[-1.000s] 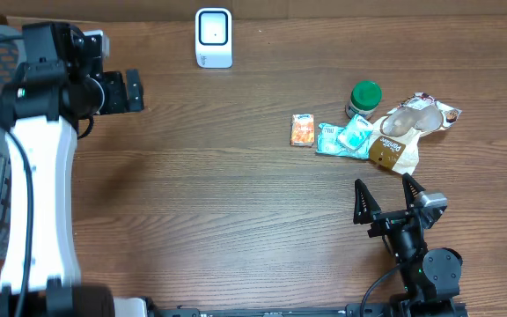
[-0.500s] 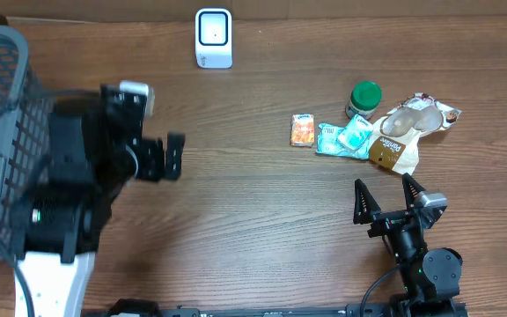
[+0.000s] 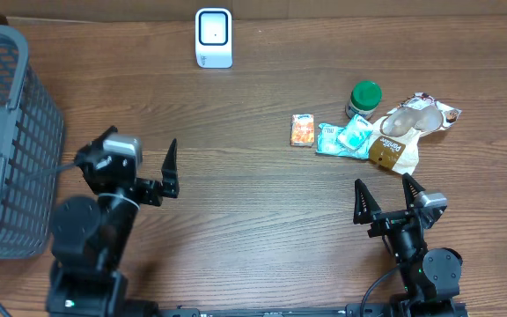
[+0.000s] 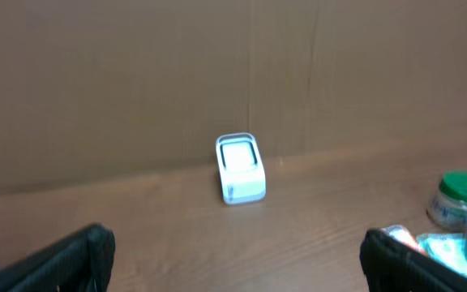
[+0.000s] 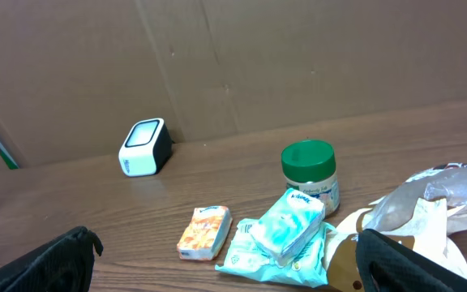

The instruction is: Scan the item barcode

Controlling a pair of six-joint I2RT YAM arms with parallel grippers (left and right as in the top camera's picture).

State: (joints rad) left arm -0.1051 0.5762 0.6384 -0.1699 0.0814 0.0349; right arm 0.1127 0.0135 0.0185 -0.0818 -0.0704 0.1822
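**A:** Where do the goods for scanning lie?

**B:** Bunched together on the right half of the brown wooden table (image 3: 236, 202). There is a small orange packet (image 3: 302, 130), with a teal plastic tissue pack (image 3: 346, 138) just beside it. A green-lidded glass jar (image 3: 364, 99) stands upright behind the tissue pack. A crumpled brown paper bag with a clear window (image 3: 407, 130) touches the tissue pack on its right

**A:** And the reader?

**B:** The white box-shaped barcode scanner (image 3: 213, 37) stands at the far edge against the cardboard wall (image 4: 136, 73), well apart from the goods and left of them

**A:** Has either arm got hold of anything?

**B:** No. The left gripper (image 3: 135, 164) hangs over bare wood with its jaws spread wide and nothing between them. It is near a grey plastic mesh basket (image 3: 7, 132) on its left. The right gripper (image 3: 383, 195) is likewise released and empty. It sits near the front edge, just short of the paper bag, touching none of the goods

**A:** What do the wrist views show?

**B:** The left one faces the scanner, the right one faces the cluster of goods
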